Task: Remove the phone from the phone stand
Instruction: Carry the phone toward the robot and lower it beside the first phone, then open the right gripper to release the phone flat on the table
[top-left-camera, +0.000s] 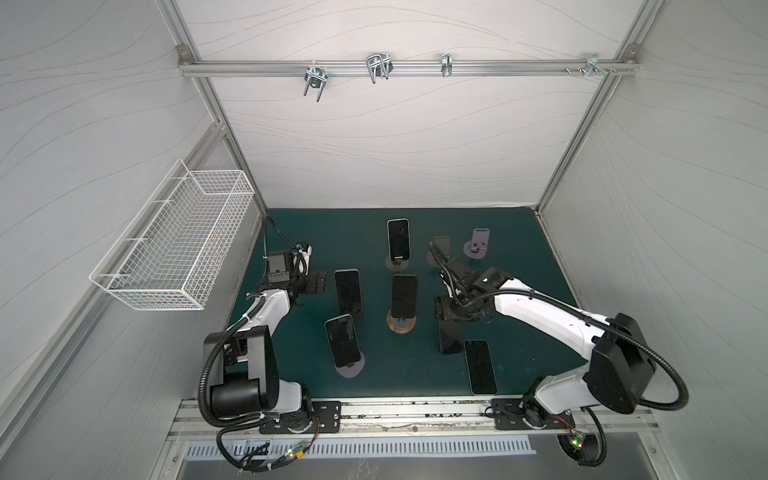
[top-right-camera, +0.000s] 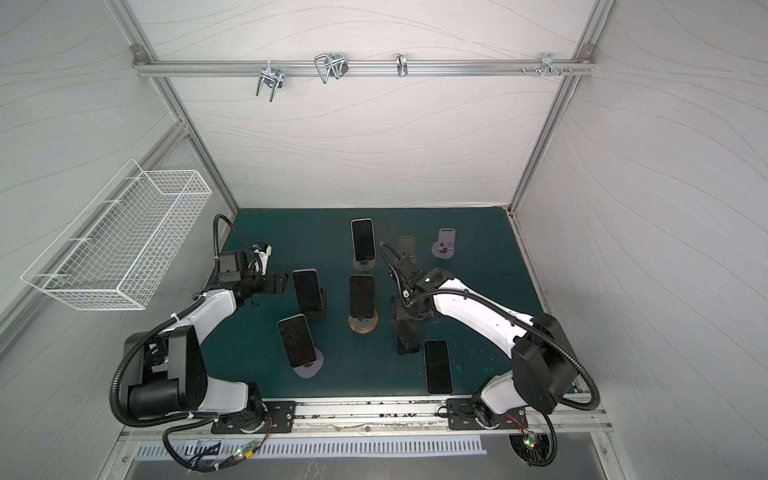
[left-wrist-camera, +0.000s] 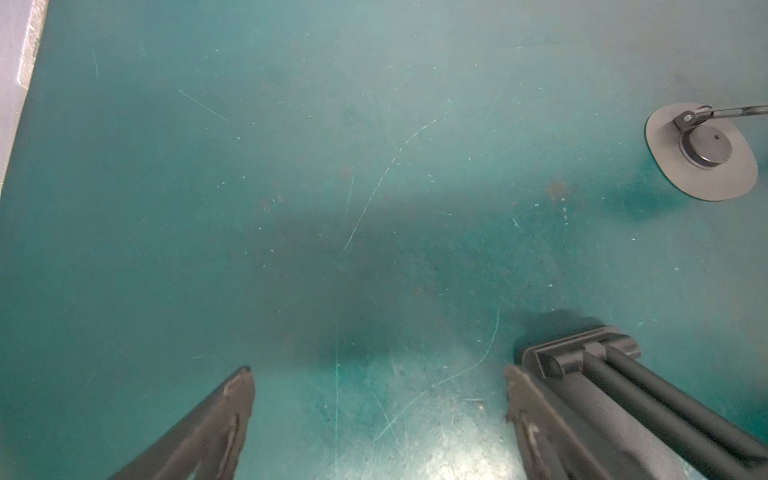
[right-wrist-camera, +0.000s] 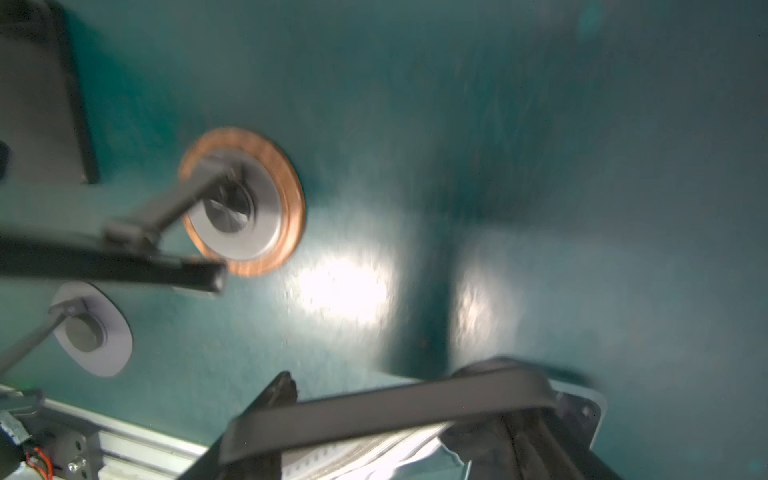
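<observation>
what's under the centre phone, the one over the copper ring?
Its stand: a copper-rimmed round base on the green mat, with a grey arm rising toward the phone. The cradle face against the phone is covered.

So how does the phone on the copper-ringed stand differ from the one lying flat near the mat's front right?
The propped phone leans tilted on the copper-ringed stand; the flat phone lies directly on the mat. The propped phone is mid-mat, while the flat phone is near the front edge on the right. Both have dark screens facing up.
</observation>
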